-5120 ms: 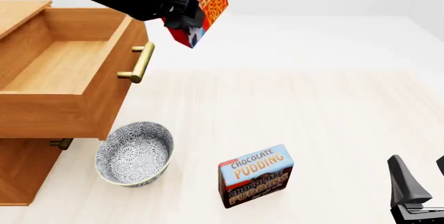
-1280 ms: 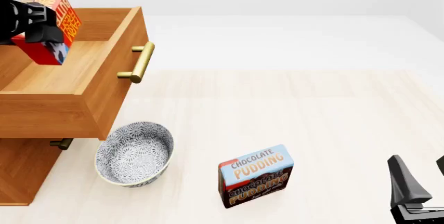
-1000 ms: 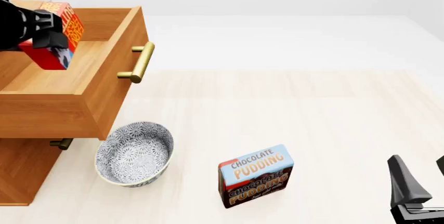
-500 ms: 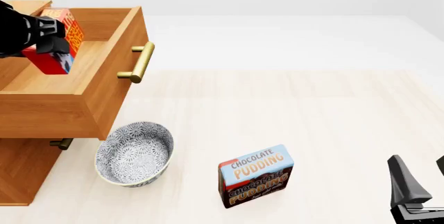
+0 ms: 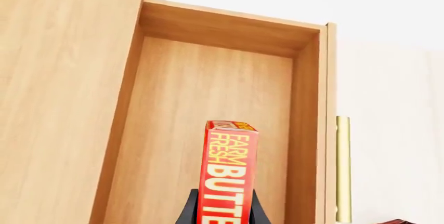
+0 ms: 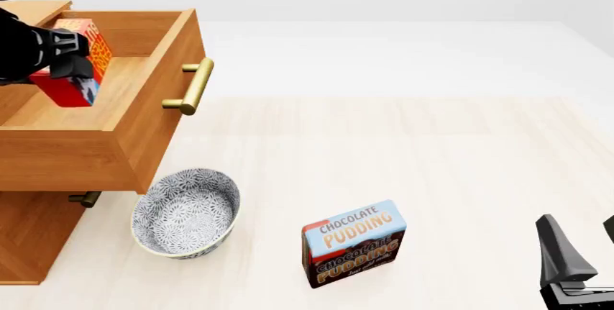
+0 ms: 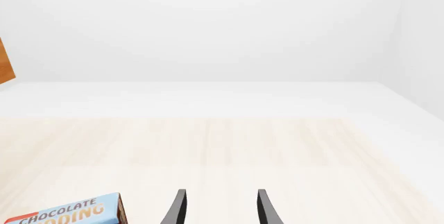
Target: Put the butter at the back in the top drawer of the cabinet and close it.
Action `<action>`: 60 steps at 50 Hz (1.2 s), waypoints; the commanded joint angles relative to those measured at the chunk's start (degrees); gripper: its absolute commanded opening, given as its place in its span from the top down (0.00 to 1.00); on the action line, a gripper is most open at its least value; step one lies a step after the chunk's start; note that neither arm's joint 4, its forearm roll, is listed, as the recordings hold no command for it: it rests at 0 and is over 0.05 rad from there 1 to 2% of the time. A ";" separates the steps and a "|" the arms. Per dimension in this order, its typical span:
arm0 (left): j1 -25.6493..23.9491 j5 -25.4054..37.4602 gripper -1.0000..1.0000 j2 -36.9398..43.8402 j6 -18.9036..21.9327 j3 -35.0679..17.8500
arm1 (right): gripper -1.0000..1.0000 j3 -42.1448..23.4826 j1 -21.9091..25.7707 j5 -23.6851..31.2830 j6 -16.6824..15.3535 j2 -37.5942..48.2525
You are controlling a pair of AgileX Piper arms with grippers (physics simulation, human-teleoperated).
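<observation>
My left gripper (image 6: 65,55) is clamped on the butter (image 6: 75,62), holding it upright on its narrow edge inside the open top drawer (image 6: 144,119) of the cabinet (image 6: 34,234); whether it touches the drawer floor cannot be determined. In the left wrist view the butter (image 5: 227,174) sits between the drawer's side walls. My right gripper (image 7: 218,206) rests near the table's (image 6: 432,152) front edge, fingers apart and empty, near the pudding box (image 6: 354,242). A patterned bowl (image 6: 185,211) stands below the drawer front.
</observation>
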 commanded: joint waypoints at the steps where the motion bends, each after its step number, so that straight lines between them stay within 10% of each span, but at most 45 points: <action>1: 1.07 -1.07 1.00 0.06 1.12 -0.50 | 0.00 0.00 0.00 0.00 0.00 0.00; 60: 4.05 -3.35 1.00 2.61 2.95 1.32 | 0.00 0.00 0.00 0.00 0.00 0.00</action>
